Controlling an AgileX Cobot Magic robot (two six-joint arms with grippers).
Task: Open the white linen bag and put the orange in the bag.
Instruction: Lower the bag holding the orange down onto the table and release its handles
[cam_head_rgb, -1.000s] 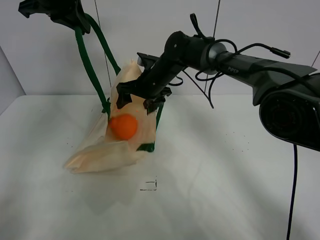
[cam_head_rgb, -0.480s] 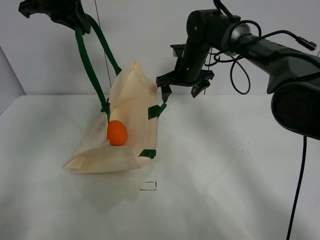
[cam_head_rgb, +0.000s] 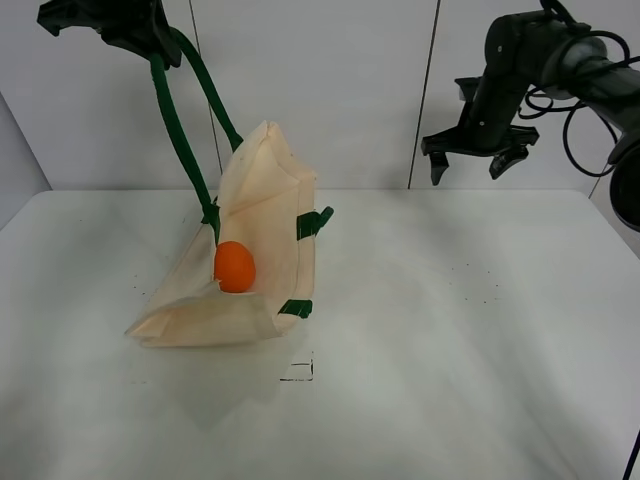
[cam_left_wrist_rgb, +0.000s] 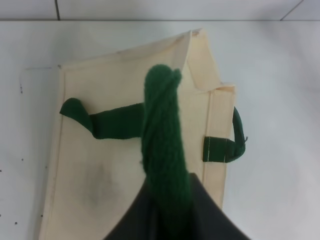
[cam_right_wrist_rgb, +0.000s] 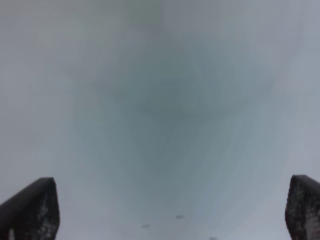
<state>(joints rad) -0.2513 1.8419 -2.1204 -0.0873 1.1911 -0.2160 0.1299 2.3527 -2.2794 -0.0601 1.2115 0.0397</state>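
Observation:
The white linen bag (cam_head_rgb: 255, 240) lies slumped on the table with its mouth pulled up and open. Inside the opening rests the orange (cam_head_rgb: 234, 267). High at the upper left, my left gripper (cam_head_rgb: 140, 35) is shut on one dark green strap handle (cam_head_rgb: 172, 120) and holds it taut. The left wrist view looks down that strap (cam_left_wrist_rgb: 164, 150) onto the bag (cam_left_wrist_rgb: 120, 165); the orange is hidden there. My right gripper (cam_head_rgb: 468, 163) hangs open and empty at the upper right, far from the bag. Its two fingertips (cam_right_wrist_rgb: 30, 210) frame only bare blurred table.
The white table (cam_head_rgb: 450, 330) spreads around the bag, with a small black corner mark (cam_head_rgb: 298, 371) in front of it. A pale wall with vertical seams stands behind. The right arm's cables (cam_head_rgb: 585, 80) loop at the upper right.
My right gripper has let the orange drop into the bag, then pulled up and away to the right, jaws open. The orange settled lower in the bag. The left gripper has not moved.

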